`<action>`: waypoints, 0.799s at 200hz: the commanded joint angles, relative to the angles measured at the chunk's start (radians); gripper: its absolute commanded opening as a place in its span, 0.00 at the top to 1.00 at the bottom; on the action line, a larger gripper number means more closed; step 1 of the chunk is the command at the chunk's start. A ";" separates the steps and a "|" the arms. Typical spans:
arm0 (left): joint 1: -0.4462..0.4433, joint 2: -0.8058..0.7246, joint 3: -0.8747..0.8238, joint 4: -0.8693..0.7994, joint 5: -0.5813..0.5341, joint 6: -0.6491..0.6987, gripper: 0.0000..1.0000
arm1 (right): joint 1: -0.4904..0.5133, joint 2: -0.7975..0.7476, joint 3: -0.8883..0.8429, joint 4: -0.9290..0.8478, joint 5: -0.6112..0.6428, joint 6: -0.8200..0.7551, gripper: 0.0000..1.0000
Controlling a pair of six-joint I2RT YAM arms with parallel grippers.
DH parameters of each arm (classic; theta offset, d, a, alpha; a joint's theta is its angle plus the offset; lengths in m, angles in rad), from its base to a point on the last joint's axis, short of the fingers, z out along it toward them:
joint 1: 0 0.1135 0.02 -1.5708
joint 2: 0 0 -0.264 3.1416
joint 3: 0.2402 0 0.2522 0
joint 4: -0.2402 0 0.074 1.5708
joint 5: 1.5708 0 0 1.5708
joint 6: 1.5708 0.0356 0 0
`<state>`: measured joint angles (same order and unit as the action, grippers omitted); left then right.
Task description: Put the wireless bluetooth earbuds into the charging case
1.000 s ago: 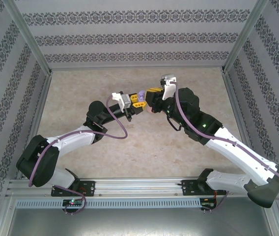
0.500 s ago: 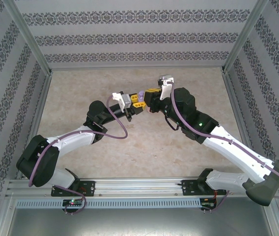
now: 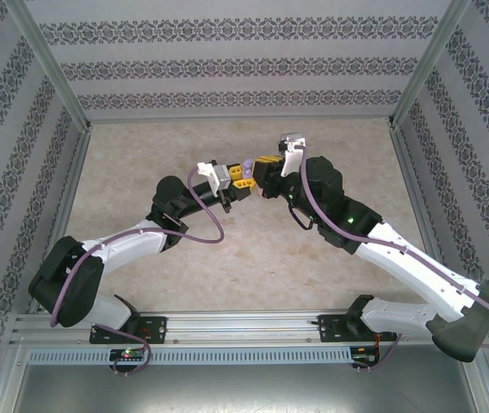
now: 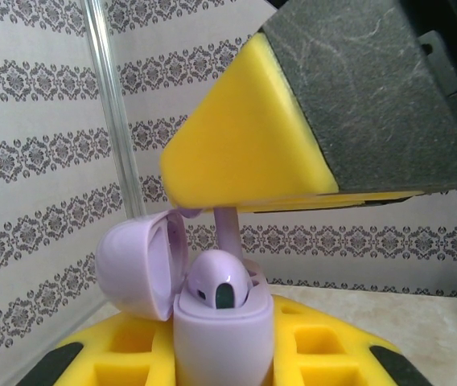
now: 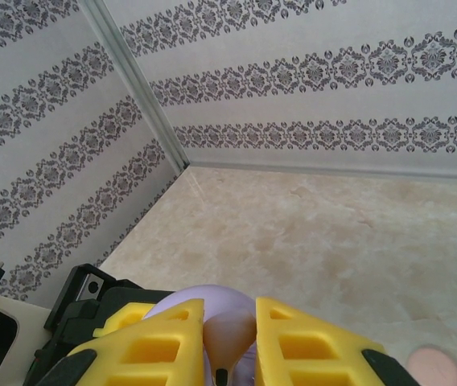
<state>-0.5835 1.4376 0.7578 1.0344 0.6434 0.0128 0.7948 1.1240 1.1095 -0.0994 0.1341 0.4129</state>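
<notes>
Left wrist view has the charging case (image 4: 219,342) upright, clamped in the left end effector (image 3: 243,175) — its lid (image 4: 142,265) is swung open to the case's left, and one seated earbud (image 4: 219,283) fills a socket. Just above the case, the right end effector (image 5: 228,312) is closed on the second earbud (image 4: 227,225). The step in hand looks like inserting this bud; next it likely needs a straight descent into the case's free socket — then release.

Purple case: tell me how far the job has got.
Done: the case is open, one purple bud seated. In hand: left jaws grip the case; right jaws pinch a purple stem just above it, apparently the second bud. To do: seat it; a pink item lies on the table.
</notes>
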 commanded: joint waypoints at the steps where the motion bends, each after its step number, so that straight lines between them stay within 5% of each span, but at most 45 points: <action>1: -0.018 -0.029 0.028 0.041 -0.004 0.012 1.00 | 0.009 -0.010 -0.030 -0.012 -0.008 -0.001 0.81; 123: -0.018 -0.036 0.034 0.035 -0.014 0.014 1.00 | 0.052 0.031 -0.021 -0.027 0.040 -0.082 0.81; 160: -0.018 -0.037 0.031 0.033 -0.013 0.015 1.00 | 0.051 0.026 -0.014 -0.031 0.076 -0.061 0.66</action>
<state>-0.5835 1.4349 0.7578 1.0138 0.6247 0.0128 0.8295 1.1381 1.0927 -0.0925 0.1909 0.3508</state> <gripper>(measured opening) 0.218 0.294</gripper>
